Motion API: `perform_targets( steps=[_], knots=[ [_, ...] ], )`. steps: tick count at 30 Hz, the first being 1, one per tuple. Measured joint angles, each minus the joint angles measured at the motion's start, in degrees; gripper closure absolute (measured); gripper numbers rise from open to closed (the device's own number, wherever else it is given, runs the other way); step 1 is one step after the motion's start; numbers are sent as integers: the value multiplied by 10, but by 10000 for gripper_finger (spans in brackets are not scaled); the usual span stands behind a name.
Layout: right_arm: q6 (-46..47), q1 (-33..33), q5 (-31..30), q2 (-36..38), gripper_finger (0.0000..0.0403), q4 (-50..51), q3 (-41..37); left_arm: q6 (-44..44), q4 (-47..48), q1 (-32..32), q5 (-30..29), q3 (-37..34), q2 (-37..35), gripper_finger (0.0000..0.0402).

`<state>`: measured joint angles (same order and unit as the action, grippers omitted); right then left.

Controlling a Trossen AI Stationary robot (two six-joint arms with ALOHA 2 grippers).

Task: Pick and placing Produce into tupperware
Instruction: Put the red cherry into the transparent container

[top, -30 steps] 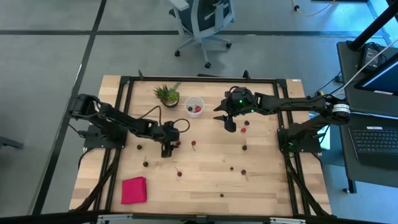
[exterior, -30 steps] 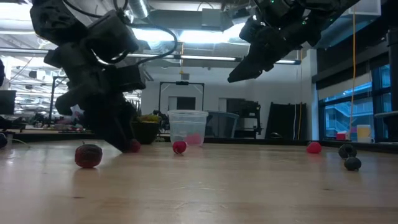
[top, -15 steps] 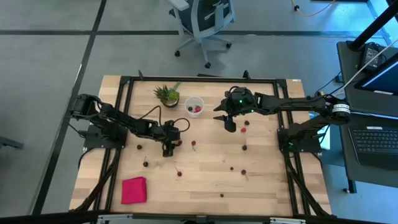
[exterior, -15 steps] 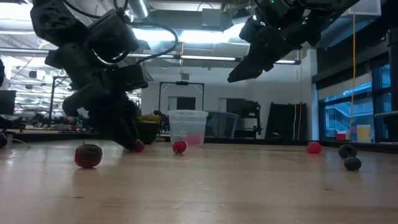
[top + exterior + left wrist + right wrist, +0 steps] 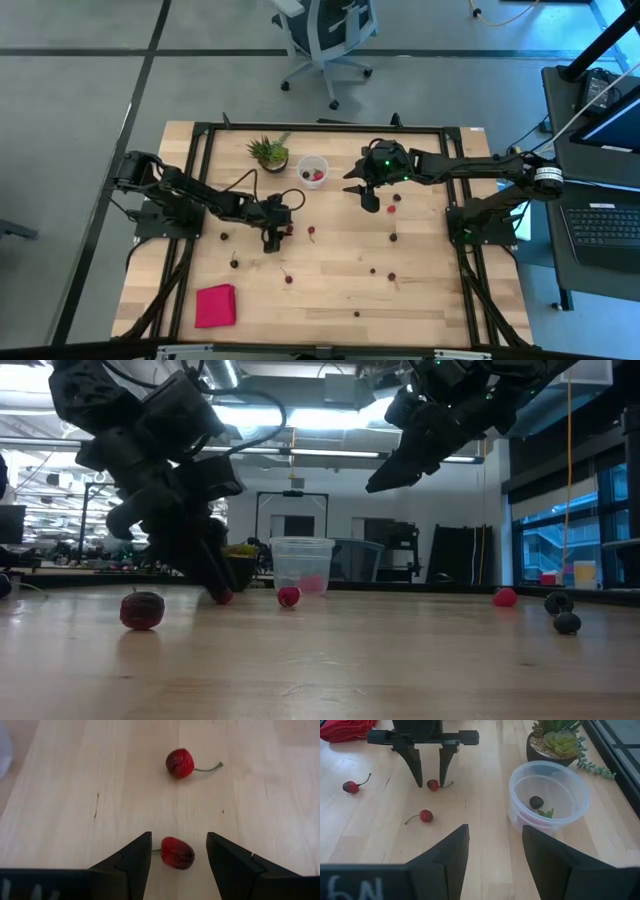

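Two arms over the table [image 5: 420, 300], so going left to right. Left gripper [image 5: 273, 238] is down at the wood with its fingers [image 5: 131, 861] spread, and one cherry [image 5: 176, 853] sits right between them. There's a gap on both sides, so nothing is pinched. From the right wrist view you can see the same cherry [image 5: 433, 784] just past the tips of those fingers, stem pointing off to one side. A second cherry [image 5: 179, 763] lies a bit ahead of that gripper, stem out sideways. Behind and off to its side is a pink cloth [image 5: 215, 305] near the table's front edge, and a dark cherry [image 5: 234, 263] lies between the two.

Next over, the plant [image 5: 269, 152] and the cup [image 5: 313, 170] sit side by side at the back. The cup has a dark cherry [image 5: 536, 802] in it with a bit of green beside it.

Right gripper [image 5: 370, 200] hangs in the air just beside the cup, well above the table, fingers [image 5: 448, 855] apart and holding nothing. More cherries [image 5: 392, 237] are scattered below and beyond it across the middle of the table.
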<state>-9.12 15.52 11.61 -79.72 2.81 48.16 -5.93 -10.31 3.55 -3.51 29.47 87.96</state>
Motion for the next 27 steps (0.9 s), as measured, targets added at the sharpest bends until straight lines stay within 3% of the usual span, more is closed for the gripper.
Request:
perform_targets(
  steps=[9, 18, 27],
  knots=[
    [0, 0, 0, 0, 217, 3, 0, 0, -40, 0, -3, 0, 46, 221],
    [1, 0, 0, 0, 217, 14, 0, 0, -34, 0, -2, 1, 42, 225],
    [2, 0, 0, 0, 217, 14, 0, 0, -15, 0, -2, 2, 41, 292]
  ],
)
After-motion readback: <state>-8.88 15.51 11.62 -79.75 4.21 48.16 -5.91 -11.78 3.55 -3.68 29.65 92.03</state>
